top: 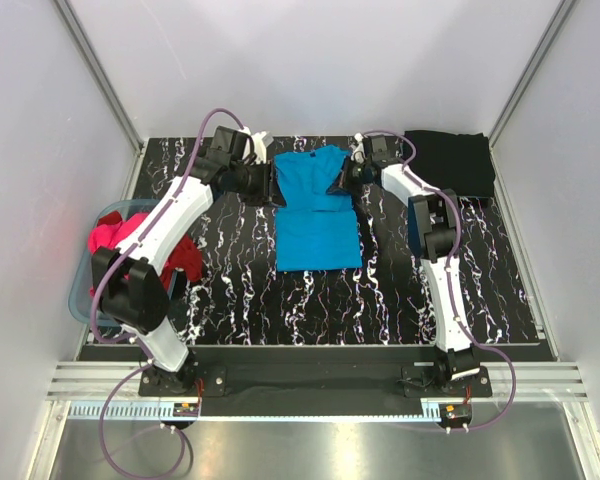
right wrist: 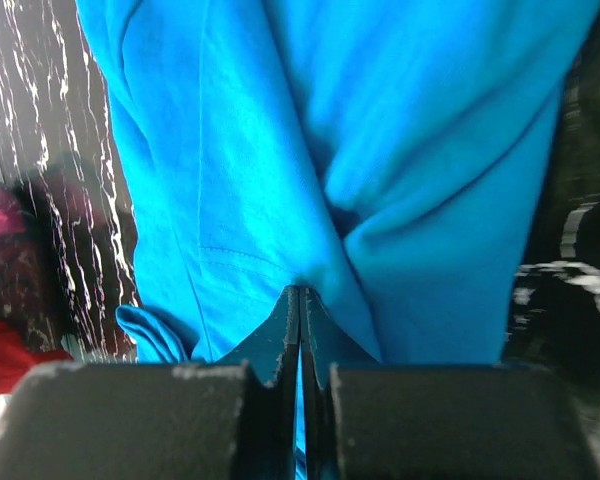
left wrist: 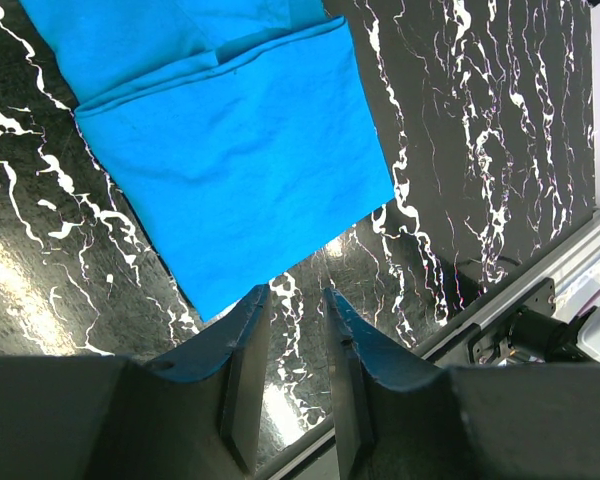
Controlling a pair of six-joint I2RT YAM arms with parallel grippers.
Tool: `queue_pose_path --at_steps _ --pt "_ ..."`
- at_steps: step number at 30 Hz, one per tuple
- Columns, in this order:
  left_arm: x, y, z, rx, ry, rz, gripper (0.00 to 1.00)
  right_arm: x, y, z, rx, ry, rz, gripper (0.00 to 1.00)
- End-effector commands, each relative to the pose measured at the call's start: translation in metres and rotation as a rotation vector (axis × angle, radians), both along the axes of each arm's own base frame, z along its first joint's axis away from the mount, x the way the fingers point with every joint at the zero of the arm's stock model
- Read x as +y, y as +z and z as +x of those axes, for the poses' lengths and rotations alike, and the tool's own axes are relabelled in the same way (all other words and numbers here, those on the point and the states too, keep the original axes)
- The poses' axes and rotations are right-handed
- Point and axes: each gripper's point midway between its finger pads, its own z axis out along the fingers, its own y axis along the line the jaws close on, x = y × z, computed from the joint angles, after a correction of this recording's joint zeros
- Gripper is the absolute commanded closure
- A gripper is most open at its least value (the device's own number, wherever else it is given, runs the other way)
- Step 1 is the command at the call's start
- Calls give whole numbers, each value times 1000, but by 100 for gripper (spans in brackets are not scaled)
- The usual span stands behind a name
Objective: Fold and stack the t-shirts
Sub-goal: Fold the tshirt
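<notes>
The turquoise-blue t-shirt point(top: 316, 215) lies partly folded in the middle of the table, its lower part a flat rectangle. My right gripper point(top: 343, 182) is at its upper right edge; in the right wrist view the gripper point(right wrist: 300, 292) is shut on a pinch of the blue cloth point(right wrist: 380, 150). My left gripper point(top: 271, 186) is at the shirt's upper left edge; in the left wrist view it point(left wrist: 295, 295) is open and empty above the bare table, just off the shirt point(left wrist: 240, 170). A folded black t-shirt point(top: 450, 162) lies at the back right. Magenta-pink point(top: 113, 236) and red point(top: 187, 257) shirts sit at the left.
A translucent pale-blue tub point(top: 84, 297) at the left edge holds the pink and red shirts, under the left arm. The black marbled tabletop point(top: 400, 290) is bounded by white walls and a metal rail point(top: 310, 382) at the front.
</notes>
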Motion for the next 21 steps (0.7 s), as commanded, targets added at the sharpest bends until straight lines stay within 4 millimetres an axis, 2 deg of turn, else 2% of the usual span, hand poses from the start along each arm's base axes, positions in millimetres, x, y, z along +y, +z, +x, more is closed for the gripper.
queue_pose_path --at_steps 1,3,5,6,7,8,9,10,12,13,15,16,18,19,21 --pt "-1 -8 8 -2 9 -4 67 -15 23 15 -71 -30 -7 100" --pt "2 -15 12 5 26 17 67 -15 28 14 -71 -15 14 99" --pt "3 -23 16 14 34 35 67 -13 45 12 -91 7 44 96" --pt "7 -26 22 7 56 56 67 -10 56 10 -96 26 73 94" --pt "10 -30 27 9 71 68 66 -9 76 10 -128 40 91 92" --pt "11 -40 32 32 80 77 66 -8 88 8 -144 57 107 86" --pt "10 -39 37 32 77 67 66 -5 100 4 -157 77 127 83" --pt "14 -50 45 50 88 79 65 -7 118 1 -184 84 134 79" --pt "22 -54 59 30 119 119 64 -9 130 -7 -200 101 137 71" --pt "26 -65 65 39 131 145 63 -14 131 -15 -189 100 134 69" --pt "30 -72 75 24 140 182 62 -19 125 -26 -177 106 115 65" --pt "29 -86 78 48 132 195 62 -24 114 -37 -145 108 106 64" --pt "28 -96 84 53 120 208 62 -31 101 -48 -125 120 69 61" --pt "28 -108 86 70 117 224 62 -35 92 -55 -105 119 46 60" --pt "31 -115 93 64 121 249 62 -44 79 -63 -93 115 -18 57"
